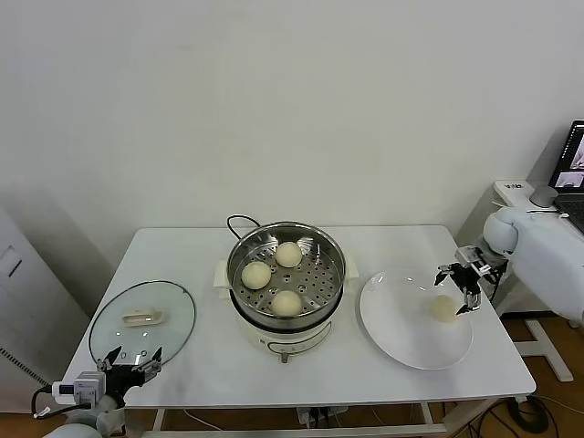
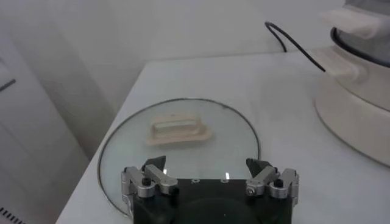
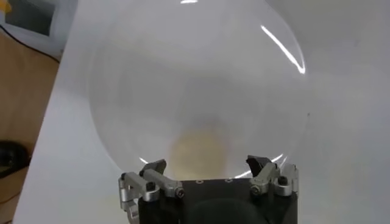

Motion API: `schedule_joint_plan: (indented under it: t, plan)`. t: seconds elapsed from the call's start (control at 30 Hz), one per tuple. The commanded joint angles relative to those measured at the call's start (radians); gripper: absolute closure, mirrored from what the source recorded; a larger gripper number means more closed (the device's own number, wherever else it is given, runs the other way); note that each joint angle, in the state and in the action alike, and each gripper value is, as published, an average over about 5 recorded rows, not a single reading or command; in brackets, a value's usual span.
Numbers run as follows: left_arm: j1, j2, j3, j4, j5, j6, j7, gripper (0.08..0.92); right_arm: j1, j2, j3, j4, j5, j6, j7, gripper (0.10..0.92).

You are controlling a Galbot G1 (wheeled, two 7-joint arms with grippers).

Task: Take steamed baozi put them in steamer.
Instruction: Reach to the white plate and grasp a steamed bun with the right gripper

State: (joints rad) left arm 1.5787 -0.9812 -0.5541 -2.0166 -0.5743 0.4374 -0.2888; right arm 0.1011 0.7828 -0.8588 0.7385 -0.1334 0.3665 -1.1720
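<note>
**Inspector:** One steamed baozi [image 1: 443, 308] remains on the white plate [image 1: 401, 339]; three sit in the steamer [image 1: 286, 278]. Your right gripper [image 1: 461, 285] hovers just above that bun, jaws spread, holding nothing.

**Operator:** And the next move?

**Inspector:** By my judgement you're on the fourth pick: lower, straddle the bun, close gently. Your left gripper [image 1: 130, 357] waits released by the glass lid [image 1: 143, 320].

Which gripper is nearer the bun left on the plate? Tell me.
Right. The right gripper hovers open just above the bun; the left gripper sits far across the table by the glass lid.
</note>
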Motion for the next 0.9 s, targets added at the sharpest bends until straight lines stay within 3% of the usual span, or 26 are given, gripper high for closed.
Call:
schedule_joint_plan:
  t: [0.03,0.23,0.63,0.73,0.9]
  plan:
    - [0.000,0.001,0.000,-0.001,0.000,0.000,0.000,0.177,-0.059,0.047,0.070,-0.068,-0.082,-0.006,0.018,0.203]
    - [0.003,0.001,-0.001,-0.001,0.000,-0.001,0.000,0.177,-0.065,0.052,0.081,-0.077,-0.103,-0.008,0.013,0.250]
    - [0.003,-0.001,-0.002,-0.004,0.000,0.000,-0.001,0.177,-0.041,0.030,0.059,-0.032,-0.068,-0.019,-0.021,0.545]
    - [0.006,-0.002,-0.004,-0.005,0.001,0.001,-0.002,0.177,0.020,-0.007,-0.036,0.030,0.036,-0.054,-0.035,0.571]
    - [0.007,-0.003,-0.008,-0.008,0.001,0.004,-0.004,0.177,0.314,-0.101,-0.400,0.252,0.374,-0.247,-0.030,0.575]
